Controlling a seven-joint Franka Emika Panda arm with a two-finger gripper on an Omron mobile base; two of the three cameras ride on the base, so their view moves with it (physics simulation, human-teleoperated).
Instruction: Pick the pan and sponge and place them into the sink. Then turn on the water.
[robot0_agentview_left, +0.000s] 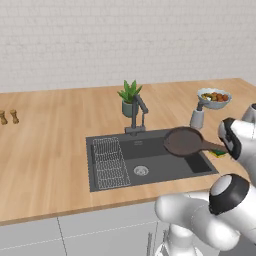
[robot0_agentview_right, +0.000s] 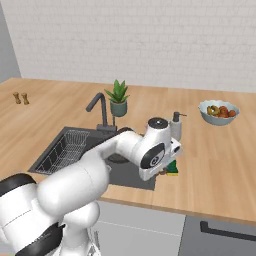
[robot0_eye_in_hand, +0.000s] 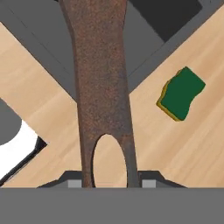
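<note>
The dark-brown pan (robot0_agentview_left: 182, 141) hangs tilted over the right end of the sink (robot0_agentview_left: 155, 161), above the basin. My gripper (robot0_agentview_left: 223, 148) is shut on the end of its long handle (robot0_eye_in_hand: 103, 87), the fingertips pinching either side of the handle's hanging hole. The green and yellow sponge (robot0_agentview_left: 218, 154) lies on the wooden counter just right of the sink's corner, below my hand (robot0_eye_in_hand: 180, 94). The dark faucet (robot0_agentview_left: 138, 113) stands behind the basin, and no stream of water is in view at it.
A wire rack (robot0_agentview_left: 110, 162) fills the sink's left side, with the drain (robot0_agentview_left: 141, 170) beside it. A potted plant (robot0_agentview_left: 131, 97), a soap dispenser (robot0_agentview_left: 197, 116) and a fruit bowl (robot0_agentview_left: 214, 97) stand behind the sink. Two small shakers (robot0_agentview_left: 9, 116) sit far left.
</note>
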